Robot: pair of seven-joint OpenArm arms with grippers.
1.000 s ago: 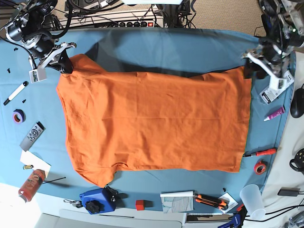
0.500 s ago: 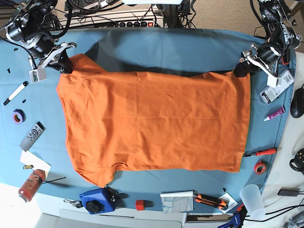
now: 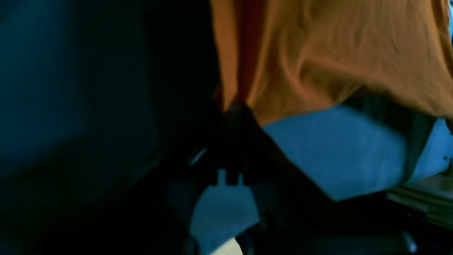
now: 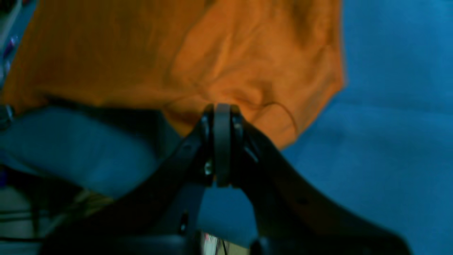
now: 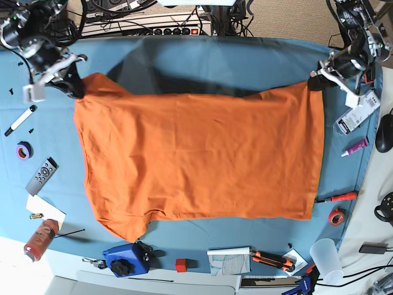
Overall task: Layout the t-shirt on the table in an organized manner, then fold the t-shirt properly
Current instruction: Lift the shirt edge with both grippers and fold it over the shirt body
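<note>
My left tool (image 5: 314, 80) is clenched on the hem corner of the t-shirt (image 5: 196, 160), and my right tool (image 5: 72, 86) is clamped on the sleeve corner at the other end, so I hold the far edge from both ends and can pull it taut. The shirt lies spread across the middle of the desk (image 5: 215, 58), a soft orange cotton with fine creases. The desk's teal cloth wrinkles beneath it.
</note>
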